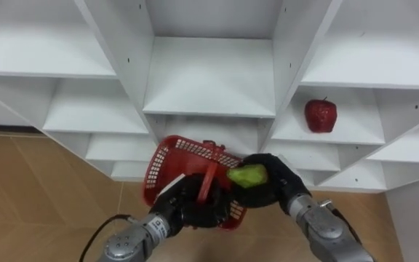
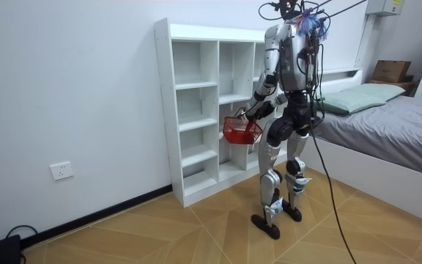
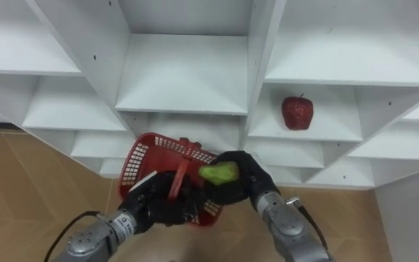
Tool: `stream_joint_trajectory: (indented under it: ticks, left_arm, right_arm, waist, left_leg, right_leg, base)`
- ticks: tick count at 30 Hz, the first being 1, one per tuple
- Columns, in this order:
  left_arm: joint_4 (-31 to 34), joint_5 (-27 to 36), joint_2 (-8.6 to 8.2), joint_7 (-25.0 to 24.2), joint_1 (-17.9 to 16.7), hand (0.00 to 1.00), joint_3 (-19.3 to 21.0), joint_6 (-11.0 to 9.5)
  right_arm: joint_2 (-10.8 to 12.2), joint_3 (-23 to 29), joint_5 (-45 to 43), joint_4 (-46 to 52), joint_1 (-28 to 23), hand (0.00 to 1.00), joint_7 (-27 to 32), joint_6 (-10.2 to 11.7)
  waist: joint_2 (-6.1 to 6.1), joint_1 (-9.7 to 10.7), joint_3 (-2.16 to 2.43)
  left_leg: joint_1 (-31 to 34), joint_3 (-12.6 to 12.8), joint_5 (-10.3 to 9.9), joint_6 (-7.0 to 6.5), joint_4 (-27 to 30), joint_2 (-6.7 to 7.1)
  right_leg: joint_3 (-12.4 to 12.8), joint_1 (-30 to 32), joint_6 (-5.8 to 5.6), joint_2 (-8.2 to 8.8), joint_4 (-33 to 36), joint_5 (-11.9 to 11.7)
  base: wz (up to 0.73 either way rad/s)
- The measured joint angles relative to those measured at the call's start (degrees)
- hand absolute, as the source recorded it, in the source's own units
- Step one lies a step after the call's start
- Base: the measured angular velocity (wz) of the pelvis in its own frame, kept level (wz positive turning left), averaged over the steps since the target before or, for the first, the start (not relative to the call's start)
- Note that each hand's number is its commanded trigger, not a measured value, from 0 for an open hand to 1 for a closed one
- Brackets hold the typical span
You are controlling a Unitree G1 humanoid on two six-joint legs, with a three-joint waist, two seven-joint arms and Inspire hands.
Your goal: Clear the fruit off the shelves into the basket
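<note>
Left hand [image 1: 186,207] and right hand [image 1: 281,180] meet before the white closet [image 1: 209,73], where the robot stands upright. A red basket [image 1: 174,155], tipped, hangs by its handle from the left hand's curled fingers. A red apple [image 1: 320,115] sits on a shelf at two o'clock from the basket, well apart. The right hand's fingers wrap a green fruit [image 1: 248,175] at the basket's three o'clock rim.
</note>
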State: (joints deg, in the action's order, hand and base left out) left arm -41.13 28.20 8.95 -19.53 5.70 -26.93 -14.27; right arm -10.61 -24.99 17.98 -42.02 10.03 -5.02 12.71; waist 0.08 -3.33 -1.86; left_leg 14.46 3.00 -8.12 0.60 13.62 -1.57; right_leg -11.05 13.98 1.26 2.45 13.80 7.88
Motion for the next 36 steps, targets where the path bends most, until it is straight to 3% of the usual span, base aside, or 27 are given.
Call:
stream_joint_trajectory:
  ticks: [36]
  left_arm:
    - [0.0,8.6,-1.65,-1.3,-0.2,1.0,1.5,0.1]
  right_arm:
    - [1.1,1.6,6.9,0.2,1.1,1.0,-1.5,0.0]
  waist:
    - [0.06,0.1,0.02]
  left_leg:
    - [-0.7,2.1,0.0,-0.03,0.0,-0.5]
  right_leg:
    - [0.1,0.1,0.21,0.27,0.7,-0.1]
  base:
    - [-0.01]
